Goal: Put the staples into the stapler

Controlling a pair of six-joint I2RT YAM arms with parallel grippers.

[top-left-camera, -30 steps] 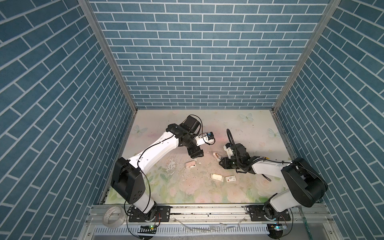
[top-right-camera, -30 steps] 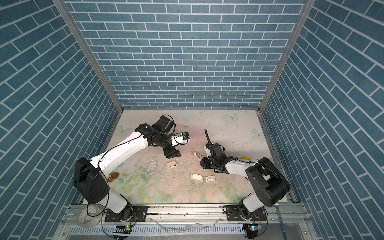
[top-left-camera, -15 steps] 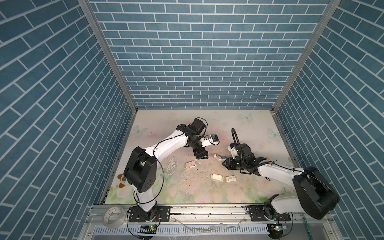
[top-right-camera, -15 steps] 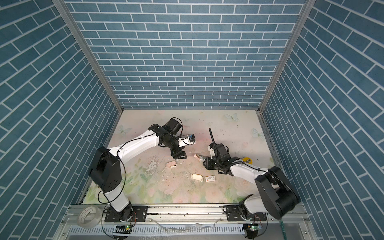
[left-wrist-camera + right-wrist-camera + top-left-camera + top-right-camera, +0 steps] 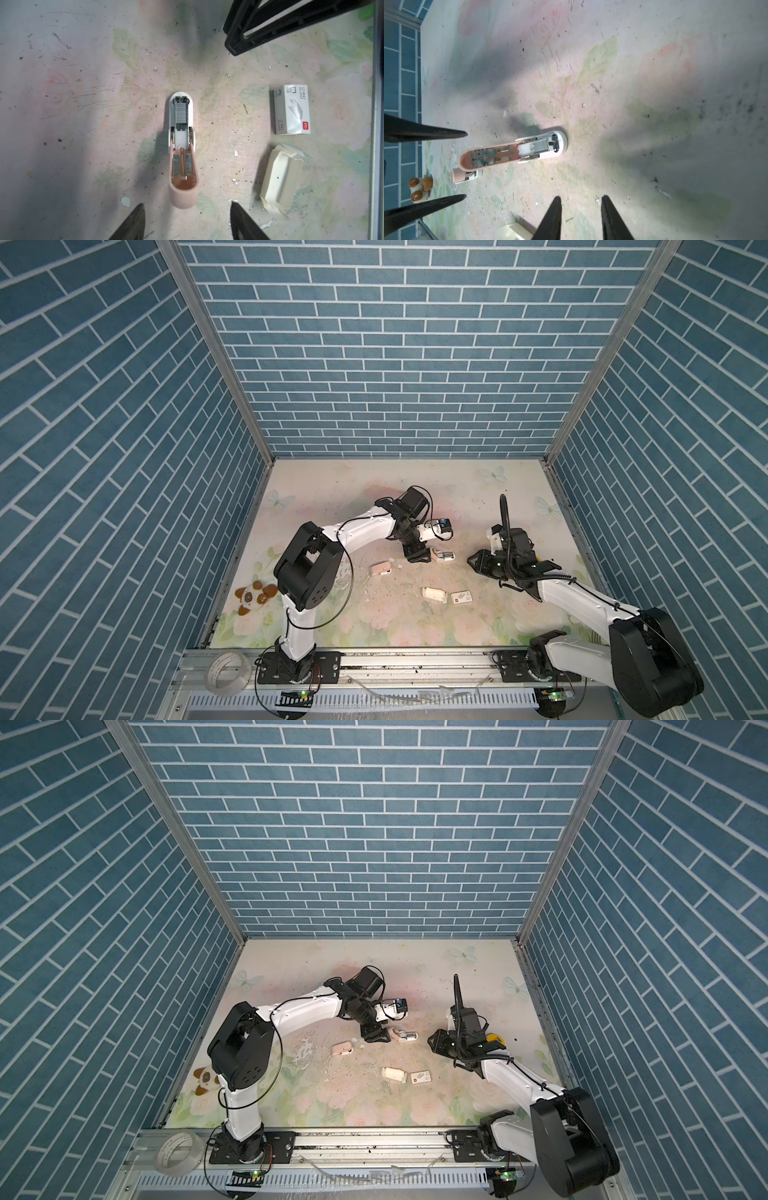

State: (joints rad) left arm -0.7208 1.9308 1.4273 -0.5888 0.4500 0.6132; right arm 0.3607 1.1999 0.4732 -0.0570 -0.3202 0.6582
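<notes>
The pink and white stapler lies open on the floral mat mid-table. A silver strip of staples sits in its white channel. My left gripper is open; the pink lid's end lies just at its tips, untouched. My right gripper stands to the right of the stapler, open by a narrow gap and empty. The small white cardboard tray lies nearer the front, and no staples show in it.
A white sleeve with a red mark lies beside the tray. A small pink piece rests left of the stapler. A plush toy sits at the left edge, a tape roll on the front rail. Loose staples litter the mat.
My left gripper has moved right up to the stapler's pink end, and its jaws have narrowed. The right gripper has drawn back to the right, away from the stapler.
</notes>
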